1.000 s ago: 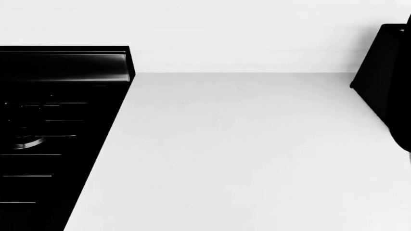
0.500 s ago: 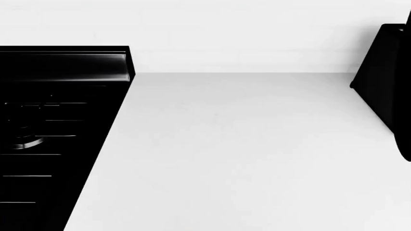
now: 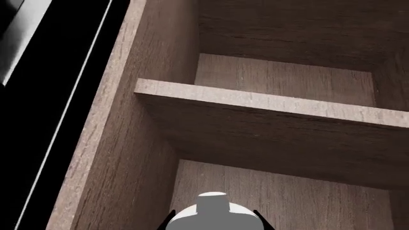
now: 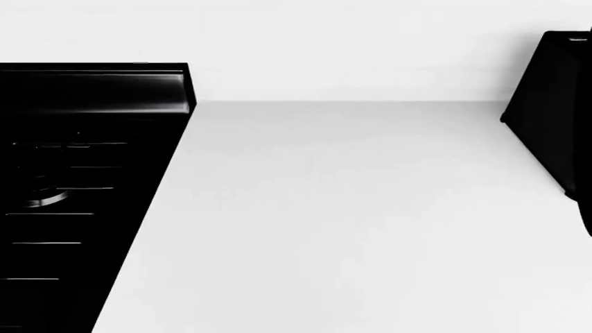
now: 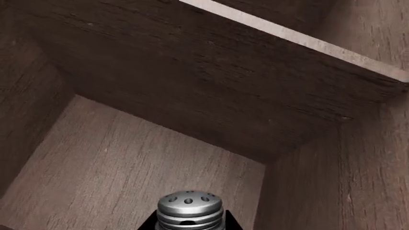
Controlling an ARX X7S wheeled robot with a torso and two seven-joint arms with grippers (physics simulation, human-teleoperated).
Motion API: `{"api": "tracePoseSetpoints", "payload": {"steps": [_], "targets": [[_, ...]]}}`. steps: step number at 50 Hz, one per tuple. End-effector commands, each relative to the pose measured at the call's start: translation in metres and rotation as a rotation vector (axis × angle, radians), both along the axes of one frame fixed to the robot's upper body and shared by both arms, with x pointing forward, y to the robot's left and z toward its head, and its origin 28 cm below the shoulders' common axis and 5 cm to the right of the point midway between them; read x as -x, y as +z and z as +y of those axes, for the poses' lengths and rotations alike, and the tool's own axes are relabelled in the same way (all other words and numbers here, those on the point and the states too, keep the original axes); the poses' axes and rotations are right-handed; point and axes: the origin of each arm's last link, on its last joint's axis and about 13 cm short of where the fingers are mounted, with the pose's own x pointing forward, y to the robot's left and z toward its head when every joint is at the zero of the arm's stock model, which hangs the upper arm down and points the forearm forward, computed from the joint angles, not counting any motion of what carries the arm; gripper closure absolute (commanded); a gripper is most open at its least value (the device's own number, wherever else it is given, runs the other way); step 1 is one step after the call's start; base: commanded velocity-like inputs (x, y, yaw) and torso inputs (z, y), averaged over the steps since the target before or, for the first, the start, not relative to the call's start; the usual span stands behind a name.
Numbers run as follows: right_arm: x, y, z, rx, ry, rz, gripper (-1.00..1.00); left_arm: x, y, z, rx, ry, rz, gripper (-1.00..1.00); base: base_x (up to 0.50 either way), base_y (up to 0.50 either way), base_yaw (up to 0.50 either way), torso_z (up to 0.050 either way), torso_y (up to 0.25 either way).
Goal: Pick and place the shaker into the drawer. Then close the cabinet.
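Your right gripper [image 5: 189,225] is clamped on the small shaker with a rounded, perforated silver cap [image 5: 189,207], its 2 dark fingertips just visible on either side of the cap's ridged collar at the edge of the right wrist view. The shaker is cap-up at the open, shelved cabinet of light brown wood grain [image 5: 128,158], under a shelf plank and close to the corner where the far wall meets a side wall. Its base is hidden, so treat it as held, not placed.

Your left gripper [image 3: 214,224] also looks up into the cabinet from the left wrist view. Dark finger tips flank a smooth pale grey rounded body with a stubby top [image 3: 213,211]; what that body is, and whether the fingers are pressing on it, cannot be told from so little.

The head view shows neither drawer nor shaker: only the plain white countertop [image 4: 351,222], a black cooktop [image 4: 74,187] at its left and a dark object [image 4: 555,125] with part of an arm at the right edge. Both wrists are evidently above that line of sight.

By this reading the placing step has not yet begun. Holding the shaker upright suits a gentle release, since the narrow body could tip. Closing the cabinet is not yet done.
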Motion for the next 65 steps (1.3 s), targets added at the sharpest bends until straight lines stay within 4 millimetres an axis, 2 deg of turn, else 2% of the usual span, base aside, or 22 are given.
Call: {"api": "tracePoseSetpoints", "payload": {"steps": [1,38,65], "targets": [[-0.0010,-0.0010,0.0006,0.014,-0.022,-0.011,1.00,0.0009,0.0005,0.0017,0.009,-0.001,-0.008,1.00,-0.24,0.00,0.00,0.000,0.000],[-0.0012,-0.0028,0.0011,0.001,-0.024,-0.011,1.00,0.0016,0.0003,0.0032,0.002,0.000,-0.001,1.00,-0.26,0.00,0.00,0.000,0.000],[-0.0027,-0.0033,0.0031,0.002,-0.029,-0.007,1.00,0.0010,0.0011,0.0073,0.004,0.006,0.000,1.00,-0.37,0.03,0.00,0.000,0.000]]}}
